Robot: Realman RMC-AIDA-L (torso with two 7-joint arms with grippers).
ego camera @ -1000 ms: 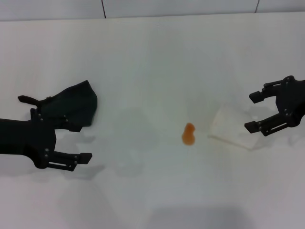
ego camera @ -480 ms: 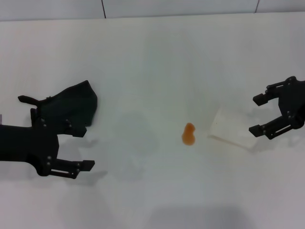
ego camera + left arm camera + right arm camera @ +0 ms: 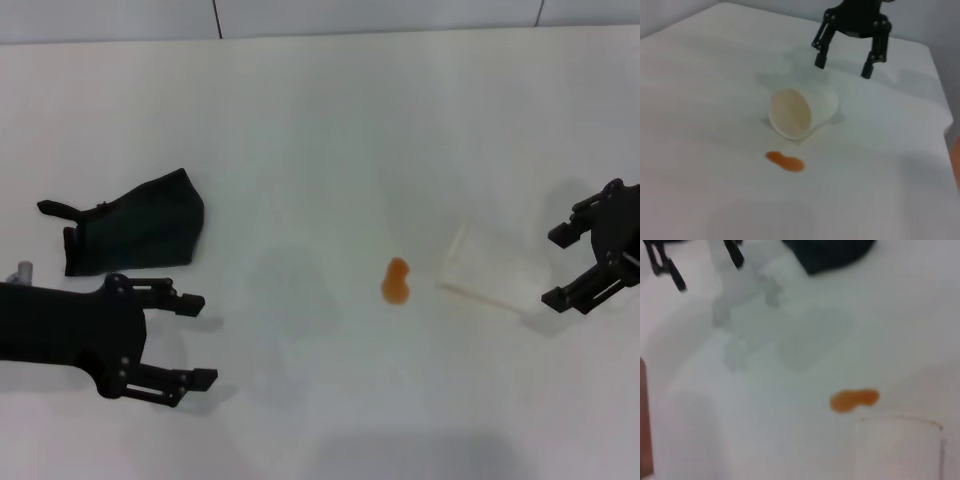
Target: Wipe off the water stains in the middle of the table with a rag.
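Observation:
The water stain [image 3: 396, 281] is a small orange-brown peanut-shaped blot in the middle of the white table [image 3: 330, 140]. It also shows in the left wrist view [image 3: 785, 161] and the right wrist view [image 3: 854, 400]. The dark green-black rag [image 3: 135, 232] lies flat at the left, its top also in the right wrist view [image 3: 830, 252]. My left gripper [image 3: 198, 340] is open and empty, in front of the rag and apart from it. My right gripper [image 3: 560, 265] is open and empty at the right edge; it also shows in the left wrist view [image 3: 844, 67].
A translucent whitish cup [image 3: 494, 272] lies on its side just right of the stain, between the stain and my right gripper. In the left wrist view its mouth [image 3: 790, 114] faces the camera. The table's far edge meets a grey wall [image 3: 300, 15].
My left gripper has drawn back toward the front of the table, off the rag, which now lies fully uncovered. My right gripper has moved right, away from the cup.

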